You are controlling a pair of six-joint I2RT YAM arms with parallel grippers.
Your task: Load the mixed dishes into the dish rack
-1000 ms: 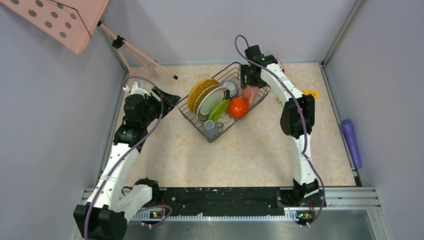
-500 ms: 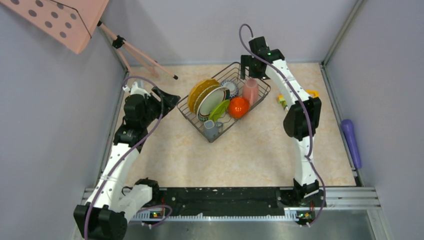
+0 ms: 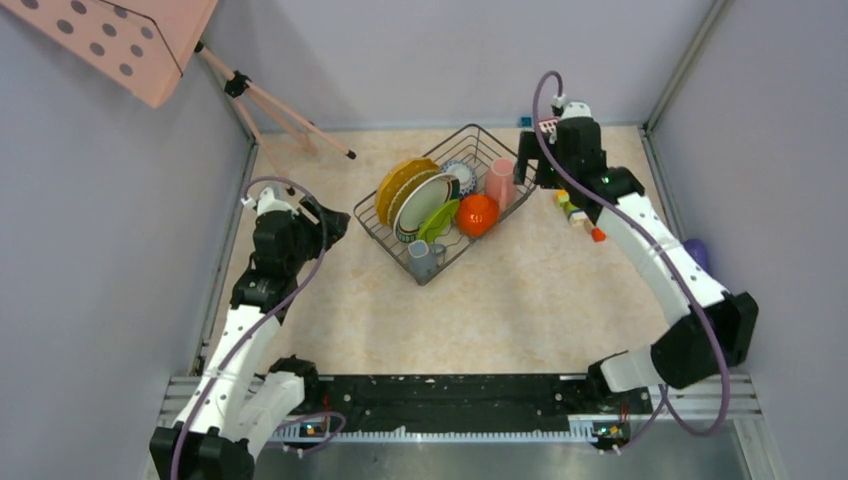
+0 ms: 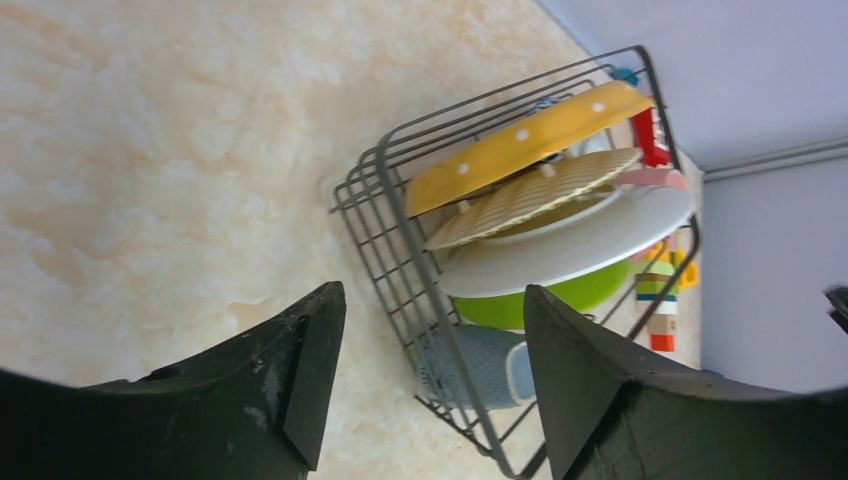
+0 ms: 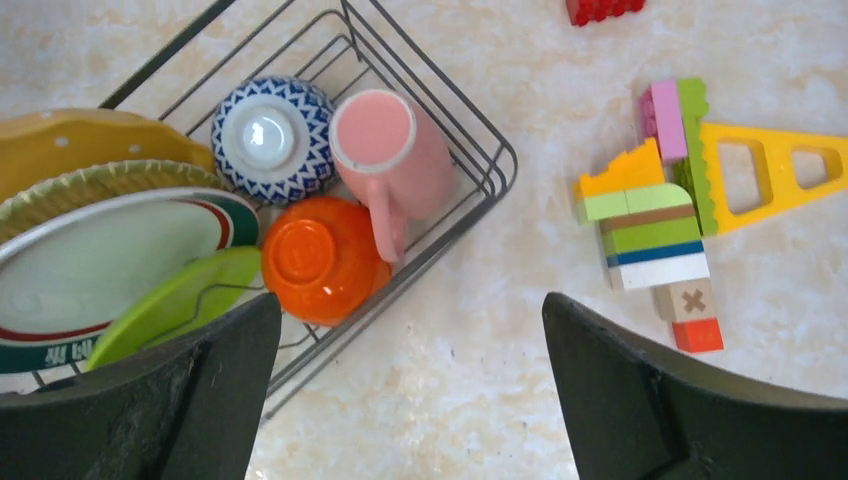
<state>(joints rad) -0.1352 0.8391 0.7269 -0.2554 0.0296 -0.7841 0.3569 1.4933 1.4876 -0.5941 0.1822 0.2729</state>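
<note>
The dish rack (image 3: pixel 497 137) stands at the back middle of the table. It holds two yellow plates (image 3: pixel 400 180), the white green-rimmed plate (image 3: pixel 422 203), the lime green plate (image 3: pixel 440 222), the patterned bowl (image 3: pixel 460 175), the orange-red bowl (image 3: pixel 477 214), the pink mug (image 3: pixel 500 182) and the grey mug (image 3: pixel 422 260). My right gripper (image 3: pixel 535 172) is open and empty, above the table just right of the rack; its wrist view shows the pink mug (image 5: pixel 395 150) upside down beside the orange-red bowl (image 5: pixel 320 255). My left gripper (image 3: pixel 335 215) is open and empty, left of the rack (image 4: pixel 385 220).
Coloured toy blocks (image 3: pixel 575 208) and a yellow triangle piece (image 5: pixel 770 170) lie right of the rack. A purple cylinder (image 3: pixel 697 250) lies at the right wall, partly behind my right arm. A tripod (image 3: pixel 270 110) stands at the back left.
My right gripper has let go of the pink mug, which now stands in the rack, and has drawn back to the right. The left arm has shifted slightly.
</note>
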